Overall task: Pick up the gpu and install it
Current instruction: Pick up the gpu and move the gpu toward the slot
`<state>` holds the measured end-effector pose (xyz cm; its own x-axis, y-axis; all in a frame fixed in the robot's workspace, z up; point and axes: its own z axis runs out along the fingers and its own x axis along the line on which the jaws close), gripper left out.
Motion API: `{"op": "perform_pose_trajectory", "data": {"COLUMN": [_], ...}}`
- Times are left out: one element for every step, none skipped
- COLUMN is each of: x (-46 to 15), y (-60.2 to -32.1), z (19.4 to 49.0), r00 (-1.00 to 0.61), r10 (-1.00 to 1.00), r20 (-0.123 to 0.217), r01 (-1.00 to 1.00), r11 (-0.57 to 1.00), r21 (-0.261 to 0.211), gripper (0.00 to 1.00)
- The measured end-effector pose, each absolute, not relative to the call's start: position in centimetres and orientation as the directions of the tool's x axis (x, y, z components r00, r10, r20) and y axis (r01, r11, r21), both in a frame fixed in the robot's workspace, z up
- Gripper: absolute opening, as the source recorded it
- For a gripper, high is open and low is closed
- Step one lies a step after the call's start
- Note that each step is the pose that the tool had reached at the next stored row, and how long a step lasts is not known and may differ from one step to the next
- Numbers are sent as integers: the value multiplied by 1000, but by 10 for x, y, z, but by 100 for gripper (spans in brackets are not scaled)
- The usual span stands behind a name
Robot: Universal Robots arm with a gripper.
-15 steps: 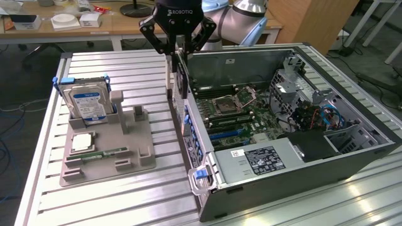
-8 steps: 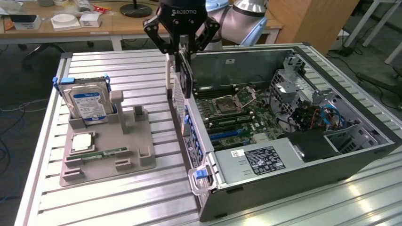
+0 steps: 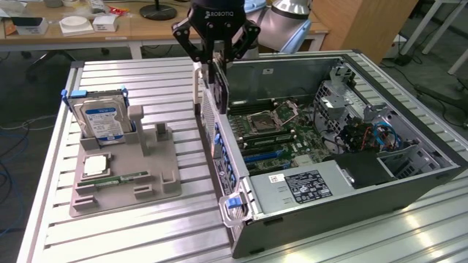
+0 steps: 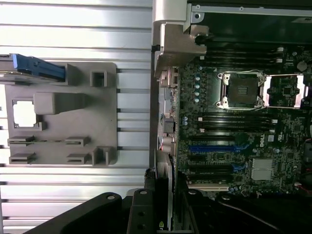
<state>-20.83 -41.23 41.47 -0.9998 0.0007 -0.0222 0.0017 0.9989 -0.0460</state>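
Remote install, mid-carry: my arm's claw (image 3: 217, 59) pinches the gpu (image 3: 220, 87) by its upper edge; the dark card hangs on edge above the rear wall of the open computer case (image 3: 343, 208), clear of the motherboard (image 3: 292, 137) below. Through the wrist camera I see the card end-on between the fingers (image 4: 139, 219), close to the line of the case wall and beside the blue expansion slots (image 4: 210, 146), not over them. To the exterior view's left of the case, a grey tray (image 3: 164, 159) on the slatted worktop (image 3: 146, 230) carries the hard drive (image 3: 102, 121) and a RAM stick (image 3: 120, 178); both sit well apart from the claw.

As I judge it, the hazard is the wall; the card hangs so near it that the end on that side could catch the rim on the way down and twist in the grip. The hold is on one thin edge, so a knock may tilt the card; a tilted card would meet the slot askew and could jam, or press on the board beside it. Whether the connector edge is square to a slot, I cannot tell from here.
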Motion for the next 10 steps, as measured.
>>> {"op": "perform_pose_trajectory", "data": {"x": [-207,-206,-206,-205,-204,-203,-202,-201,-200,-199], "y": [-412,-412,-412,-412,-412,-412,-412,-412,-412,-412], "z": [415,415,415,415,415,415,415,415,415,415], "r00": [-1000,-1000,-1000,-1000,-1000,-1000,-1000,-1000,-1000,-1000], "r10": [1,1,1,1,1,1,1,1,1,1], "r20": [-22,-22,-22,-22,-22,-22,-22,-22,-22,-22], "r01": [2,2,2,2,2,2,2,2,2,2], "r11": [999,999,999,999,999,999,999,999,999,999], "r21": [-46,-46,-46,-46,-46,-46,-46,-46,-46,-46], "gripper": [26,26,26,26,26,26,26,26,26,26]}}
